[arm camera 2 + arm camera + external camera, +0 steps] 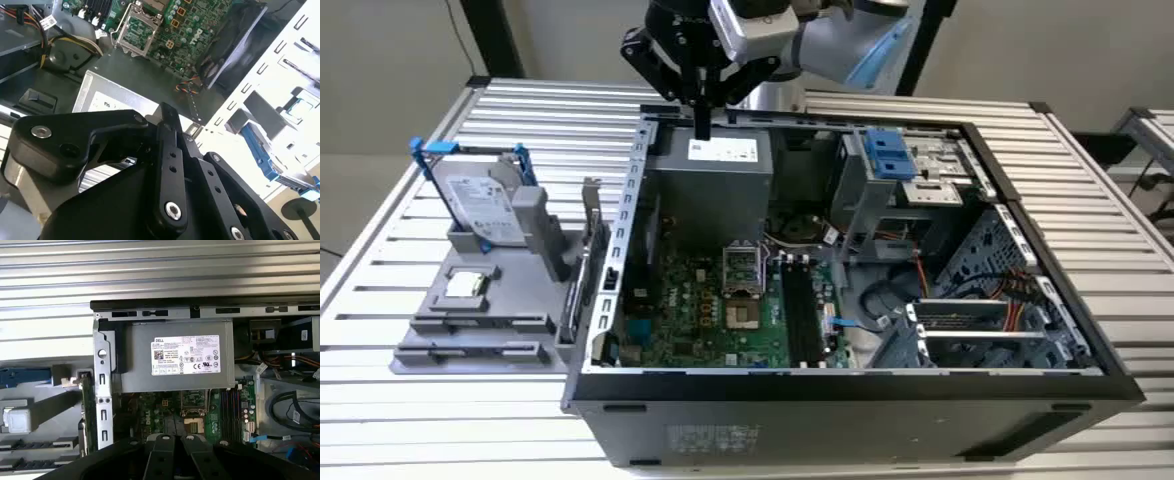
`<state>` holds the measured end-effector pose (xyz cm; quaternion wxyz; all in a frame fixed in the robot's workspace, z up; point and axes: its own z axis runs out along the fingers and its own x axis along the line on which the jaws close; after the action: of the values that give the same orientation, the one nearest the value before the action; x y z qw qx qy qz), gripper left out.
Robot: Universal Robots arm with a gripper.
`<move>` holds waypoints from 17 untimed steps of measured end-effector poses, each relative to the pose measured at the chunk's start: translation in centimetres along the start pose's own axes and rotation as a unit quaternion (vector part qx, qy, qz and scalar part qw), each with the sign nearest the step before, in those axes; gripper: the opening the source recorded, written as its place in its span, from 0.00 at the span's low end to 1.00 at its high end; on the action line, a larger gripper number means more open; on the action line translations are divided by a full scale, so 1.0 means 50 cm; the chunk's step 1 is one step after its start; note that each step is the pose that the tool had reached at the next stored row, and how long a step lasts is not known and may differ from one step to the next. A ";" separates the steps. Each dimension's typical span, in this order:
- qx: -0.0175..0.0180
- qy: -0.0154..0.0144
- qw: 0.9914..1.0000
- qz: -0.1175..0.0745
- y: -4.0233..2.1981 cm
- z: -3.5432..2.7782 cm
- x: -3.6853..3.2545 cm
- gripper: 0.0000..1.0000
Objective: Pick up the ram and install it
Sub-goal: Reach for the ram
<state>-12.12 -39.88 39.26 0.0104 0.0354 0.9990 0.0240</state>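
The ram (602,268) sits in the long, low holders at the side of the grey fixture (467,330) nearest the exterior camera. Its long axis runs from left to right in the exterior view. In the first wrist view it is a thin dark strip (88,410) at the lower left.

The claw (703,126) hangs above the far rim of the case, over the power supply (714,170). Its fingers look pressed together and nothing shows between them; the second wrist view has them (169,117) side by side in the same way. From the claw, the ram lies towards the exterior view's left and nearer that camera, lower down and outside the case. The two are apart, with the case wall between them.

The fixture also carries a hard drive (480,205) standing in a blue-handled bracket and a small square chip (464,285) lying flat. Inside the open case are the motherboard (707,310) and its long black slots (797,305), which look unfilled. Their long axis runs roughly at right angles to the ram's. I judge the pick-up as not yet begun.
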 end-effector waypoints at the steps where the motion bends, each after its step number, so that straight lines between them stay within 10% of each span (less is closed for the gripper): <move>1: 0.000 0.000 1.000 0.000 0.000 0.000 0.000 0.00; 17: 0.000 0.000 1.000 0.000 -0.001 0.000 0.011 0.00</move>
<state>-12.69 -39.88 39.26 0.0104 0.0354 0.9990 0.0240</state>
